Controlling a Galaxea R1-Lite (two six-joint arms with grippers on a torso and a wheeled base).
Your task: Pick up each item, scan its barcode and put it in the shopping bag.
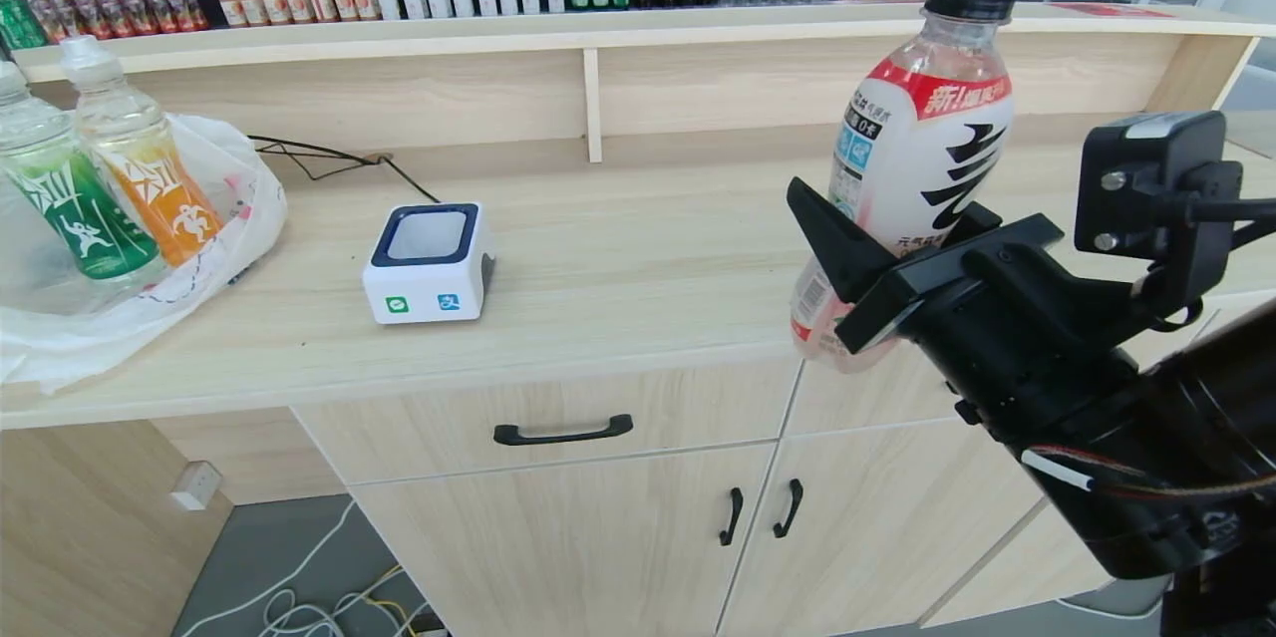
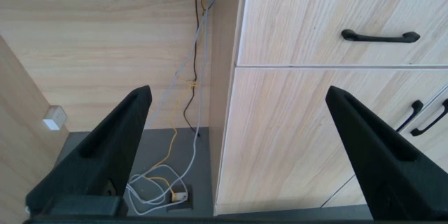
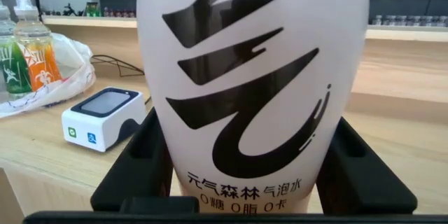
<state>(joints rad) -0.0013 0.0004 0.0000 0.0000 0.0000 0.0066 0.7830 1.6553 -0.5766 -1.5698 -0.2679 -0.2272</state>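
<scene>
**Aloft: white bottle in the right gripper**

Right gripper [image 1: 902,253] clamps a white, black-capped drink bottle [image 1: 922,139] upright above the wooden counter [image 1: 648,248], well right of the barcode scanner [image 1: 429,263]. The shopping bag [image 1: 234,178] lies at the counter's left end, with a green-labelled bottle [image 1: 70,208] and an orange-labelled bottle [image 1: 159,188] standing in it. Left gripper [image 2: 238,94] hangs spread wide before the cabinet front [image 2: 301,133].

The right gripper [image 1: 887,228] is matte black with broad, angular, wedge-like fingers [image 1: 832,228]. The arm [image 1: 1126,418] behind it is a thick black casing with thin red and dark wires [image 1: 1156,482] and a white sleeve [image 1: 1057,470] along it. A boxy black camera housing [image 1: 1146,208] carries a pale top plate [image 1: 1156,126], 2 silver screws [image 1: 1112,180] and a black cable [image 1: 1236,210]. The left gripper [image 2: 234,133] has 2 matching tapered prongs [image 2: 105,154], each ridged.
</scene>
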